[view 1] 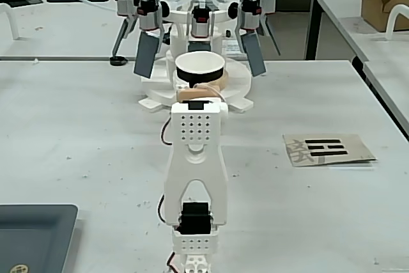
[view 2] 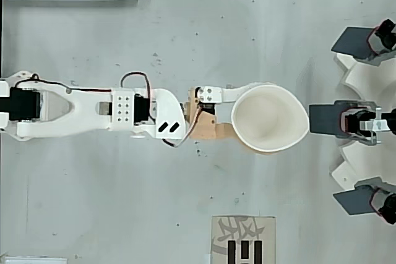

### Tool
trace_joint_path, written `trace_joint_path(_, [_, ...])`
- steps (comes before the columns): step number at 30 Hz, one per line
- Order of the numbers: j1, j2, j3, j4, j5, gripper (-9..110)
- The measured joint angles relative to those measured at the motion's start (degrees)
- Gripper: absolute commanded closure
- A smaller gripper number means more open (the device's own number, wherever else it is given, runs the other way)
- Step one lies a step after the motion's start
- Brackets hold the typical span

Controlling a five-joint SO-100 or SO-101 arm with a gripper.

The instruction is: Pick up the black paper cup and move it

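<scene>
The black paper cup (view 1: 200, 64) shows its white inside and white rim, with a strip of black wall below the rim. My gripper (view 1: 200, 85) is shut on the cup. In the overhead view the cup (view 2: 270, 119) looks squeezed into a pointed oval, with the gripper (view 2: 266, 119) around it: a white finger along its top side and a tan finger (view 2: 213, 133) along its bottom side. The white arm (view 2: 93, 109) stretches straight out from the left edge. The cup's base is hidden.
A white rig with several grey paddles (view 1: 147, 52) stands just beyond the cup, at the right edge in the overhead view (view 2: 365, 119). A dark grey tray (view 1: 32, 234) lies near the arm's base. A paper card with black bars (view 1: 327, 149) lies to the right.
</scene>
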Motion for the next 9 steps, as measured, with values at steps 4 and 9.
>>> trace_joint_path(4, [0.0,0.0,0.0,0.0,0.0,96])
trace_joint_path(9, [0.0,0.0,0.0,1.32,0.0,96])
